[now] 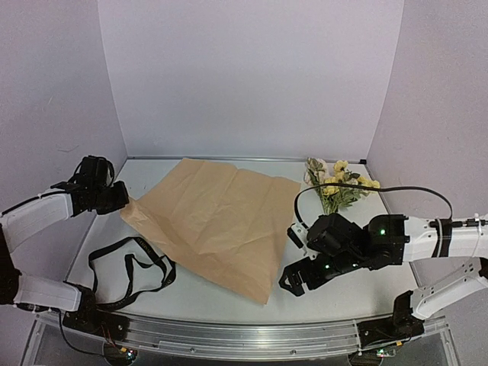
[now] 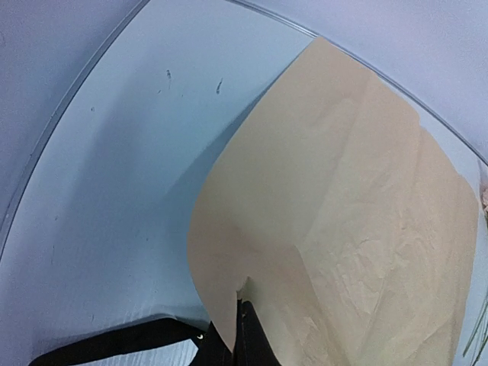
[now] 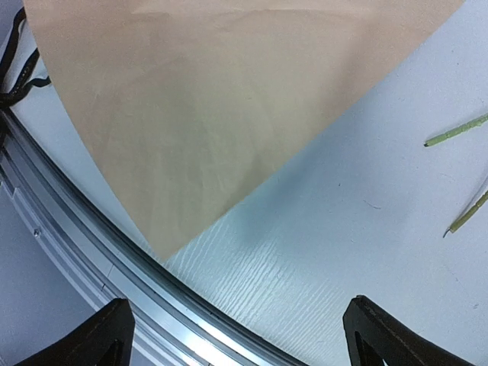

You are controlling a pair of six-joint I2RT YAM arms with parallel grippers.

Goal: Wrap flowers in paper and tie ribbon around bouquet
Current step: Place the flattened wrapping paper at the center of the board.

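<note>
The paper (image 1: pixel 217 221) lies spread on the table, tan face up. My left gripper (image 1: pixel 114 200) is shut on the paper's left corner and holds it slightly raised; in the left wrist view the sheet (image 2: pixel 343 213) curls up out of the closed gripper (image 2: pixel 240 309). My right gripper (image 1: pixel 292 259) stands open just right of the paper's near corner, with nothing between its fingers (image 3: pixel 99 343). That corner (image 3: pixel 191 99) lies flat on the table. The flowers (image 1: pixel 335 187) lie at the back right, and their green stem ends (image 3: pixel 457 136) show. The black ribbon (image 1: pixel 130 271) lies looped at the front left.
A metal rail (image 1: pixel 229 332) runs along the table's near edge, right under the right gripper (image 3: pixel 244 347). White walls close in the back and sides. A black cable (image 1: pixel 366 187) arcs over the right arm, close to the flowers.
</note>
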